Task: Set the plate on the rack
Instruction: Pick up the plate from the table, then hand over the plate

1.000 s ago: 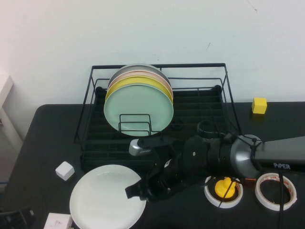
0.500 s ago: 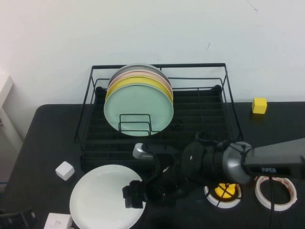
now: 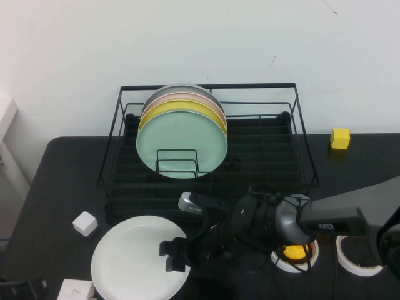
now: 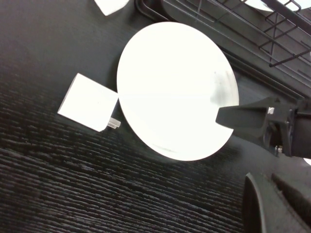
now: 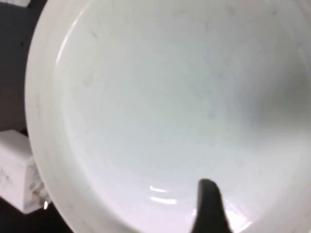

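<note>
1. Black table (image 3: pixel 56 181) against plain white wall (image 3: pixel 200 37); black wire rack (image 3: pixel 300 134) standing at the back of the table.
2. Right gripper (image 3: pixel 172 255) reaching in low from the right, over the near right edge of the white plate (image 3: pixel 134 259); jaws parted, one finger (image 4: pixel 243 119) above the plate's rim. Nothing clamped; contact with the plate not clear.
3. From the right wrist view: plate's glossy inside (image 5: pixel 160 97) fills nearly everything, one dark fingertip (image 5: pixel 209 204) low over it.
4. Left gripper (image 4: pixel 272 204) closed, empty, showing only as dark fingers at the edge of its own wrist view, near the table's front left, high up and well left of the plate.
5. White plate lying flat on the table, in front of the rack's left half, not in the rack.
6. Counted in the rack: four plates standing upright in a row, left half: mint-green plate (image 3: pixel 181 140) in front, yellow plate (image 3: pixel 181 107) behind it, then a pink plate (image 3: pixel 181 97), then a grey plate (image 3: pixel 184 88).
7. White plates: one.
8. Small white blocks: two near the plate, cube (image 3: pixel 85 223) to its left, flat box (image 3: pixel 75 290) at the front edge.
9. Tape rolls: two at the right, one (image 3: pixel 359 259) bare, one (image 3: pixel 294 255) with a yellow knob inside it.
10. Yellow cube (image 3: pixel 340 138): one, far right, beside the rack.
</note>
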You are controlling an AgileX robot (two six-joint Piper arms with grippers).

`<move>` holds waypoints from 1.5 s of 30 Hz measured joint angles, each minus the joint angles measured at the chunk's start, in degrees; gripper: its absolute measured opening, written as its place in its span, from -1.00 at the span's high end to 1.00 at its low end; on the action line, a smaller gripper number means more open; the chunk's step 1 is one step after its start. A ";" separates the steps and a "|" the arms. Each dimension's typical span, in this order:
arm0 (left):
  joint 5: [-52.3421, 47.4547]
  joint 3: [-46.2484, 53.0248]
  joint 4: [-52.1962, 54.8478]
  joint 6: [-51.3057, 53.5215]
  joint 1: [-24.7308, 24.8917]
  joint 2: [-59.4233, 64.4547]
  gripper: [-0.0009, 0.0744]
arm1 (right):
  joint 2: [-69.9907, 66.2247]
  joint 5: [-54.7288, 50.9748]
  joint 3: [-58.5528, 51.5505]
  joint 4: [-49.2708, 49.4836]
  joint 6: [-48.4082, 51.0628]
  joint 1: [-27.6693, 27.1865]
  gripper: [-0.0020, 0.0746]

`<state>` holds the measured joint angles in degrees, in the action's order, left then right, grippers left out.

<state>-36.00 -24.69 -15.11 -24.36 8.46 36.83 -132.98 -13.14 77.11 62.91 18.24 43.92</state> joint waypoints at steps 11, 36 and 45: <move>0.00 0.00 -0.13 0.29 0.00 0.00 0.98 | -2.18 0.00 0.51 0.52 3.11 0.00 0.50; -3.01 -0.85 -12.27 5.38 0.00 0.00 0.50 | 16.58 -3.62 0.31 -19.22 5.36 0.00 0.92; -4.42 -3.43 -20.98 11.57 0.00 0.00 -0.05 | 27.01 -15.13 0.18 -34.53 5.03 -0.38 0.92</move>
<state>-40.42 -28.12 -36.09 -12.79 8.46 36.83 -105.97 -28.26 77.30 28.38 23.26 43.54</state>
